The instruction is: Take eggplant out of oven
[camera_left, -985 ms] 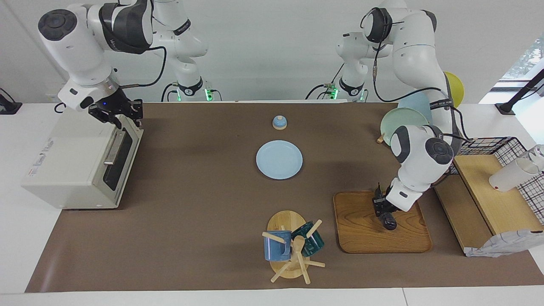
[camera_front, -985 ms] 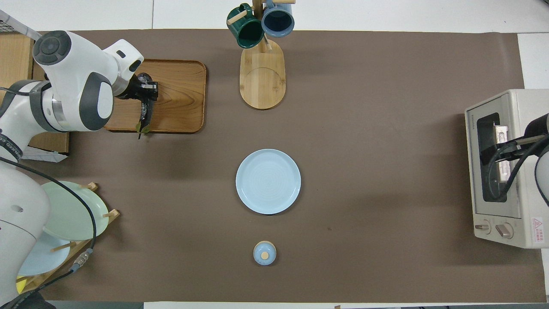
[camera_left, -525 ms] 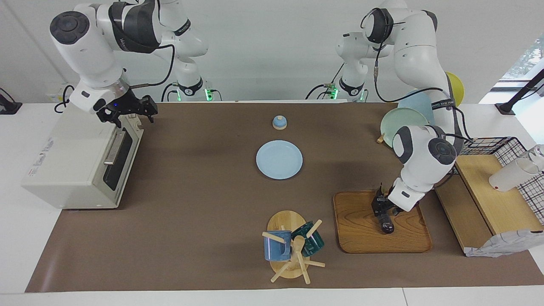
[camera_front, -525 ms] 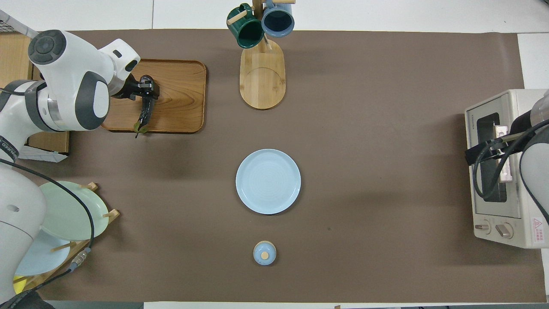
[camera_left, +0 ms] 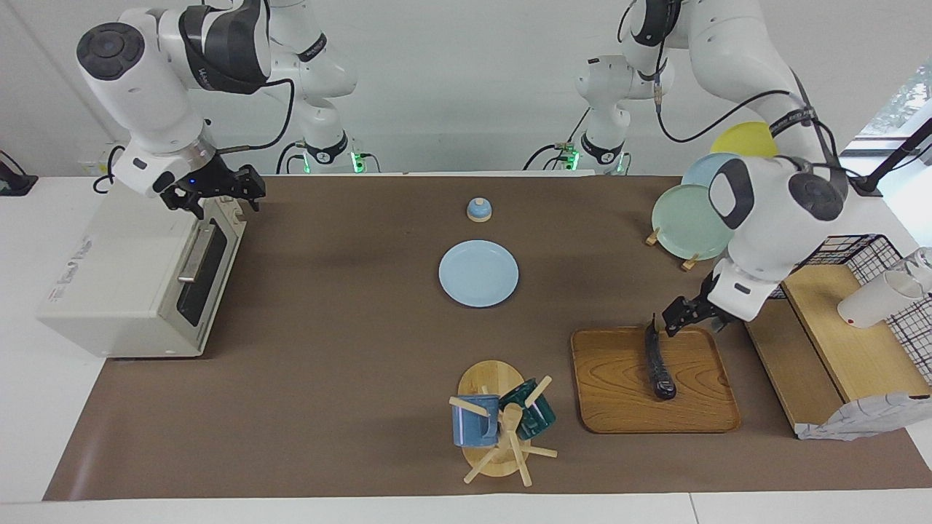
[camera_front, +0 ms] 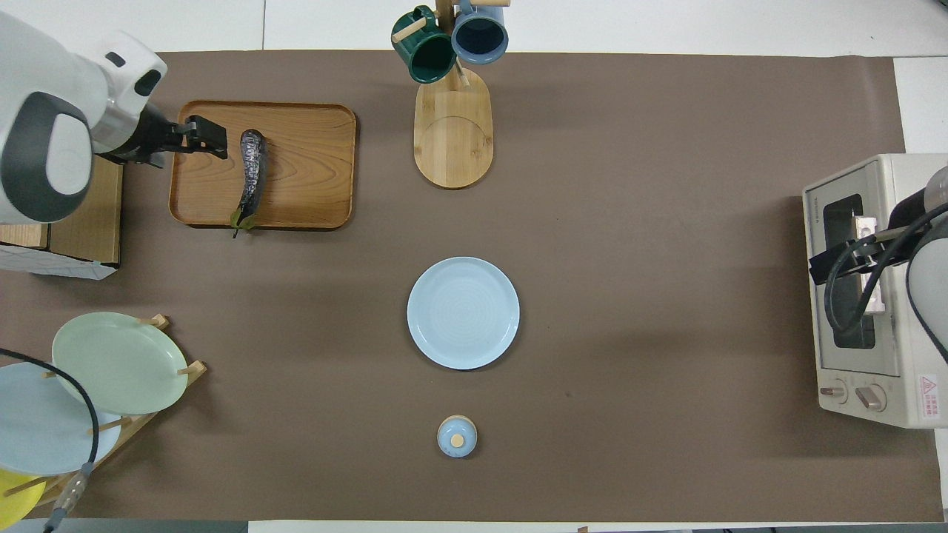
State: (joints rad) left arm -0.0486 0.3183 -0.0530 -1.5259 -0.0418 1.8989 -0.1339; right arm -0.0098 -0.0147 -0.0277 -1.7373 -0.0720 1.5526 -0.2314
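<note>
Brown mat; eggplant (camera_left: 657, 364) on tray (camera_left: 619, 407), oven (camera_left: 138, 276) seemingly shut

Two high opposed views, shared table (camera_left: 342, 378).

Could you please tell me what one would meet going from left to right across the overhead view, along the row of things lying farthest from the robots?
Left gripper → eggplant on the wooden tray → mug rack with a green mug and a blue mug.
</note>
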